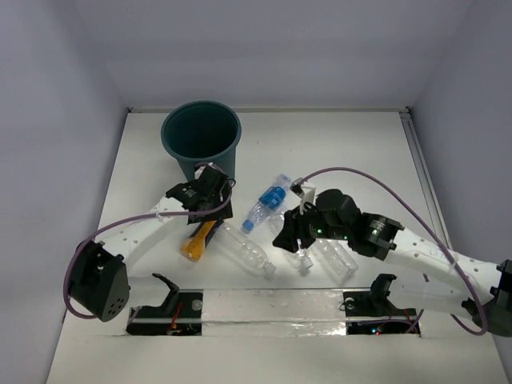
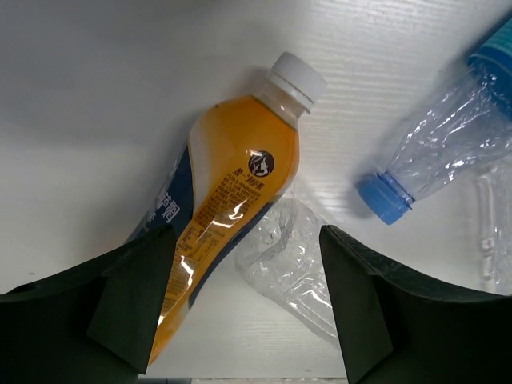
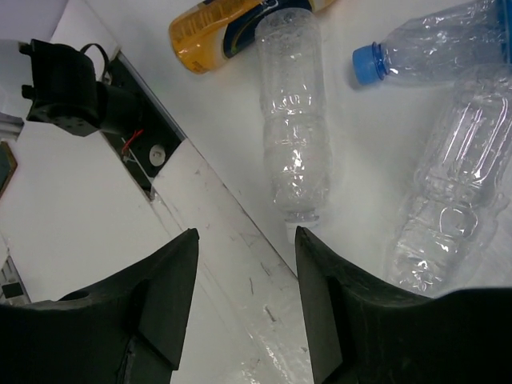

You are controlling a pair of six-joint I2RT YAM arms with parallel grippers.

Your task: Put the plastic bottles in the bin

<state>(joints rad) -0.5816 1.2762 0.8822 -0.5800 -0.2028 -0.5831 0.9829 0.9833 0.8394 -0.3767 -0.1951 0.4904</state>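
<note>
White tabletop, boxed in by pale lilac walls. At eleven o'clock on it, upright and mouth up: the bin, round and dark teal. Just off its five o'clock side, the left gripper, fingers spread wide and clamped on nothing. At six o'clock from that gripper: the orange bottle, flat on its side. In the left wrist view, white cap toward twelve o'clock and dark-labelled body running in beside the left-hand finger; contact between the two impossible to tell. Just beside it at three o'clock, a clear bottle, also lying flat, white cap aimed at the near edge. At one o'clock from that, a blue-capped bottle with a blue label, on its side, apart from the bin. Right of centre, the right gripper, fingers likewise wide, gripping nothing, poised over the clear bottles. Just off it toward the near edge, the clear bottle's cap. At this gripper's three o'clock, a second clear bottle, crinkled, flat on the table. All five bottles outside the bin.
</note>
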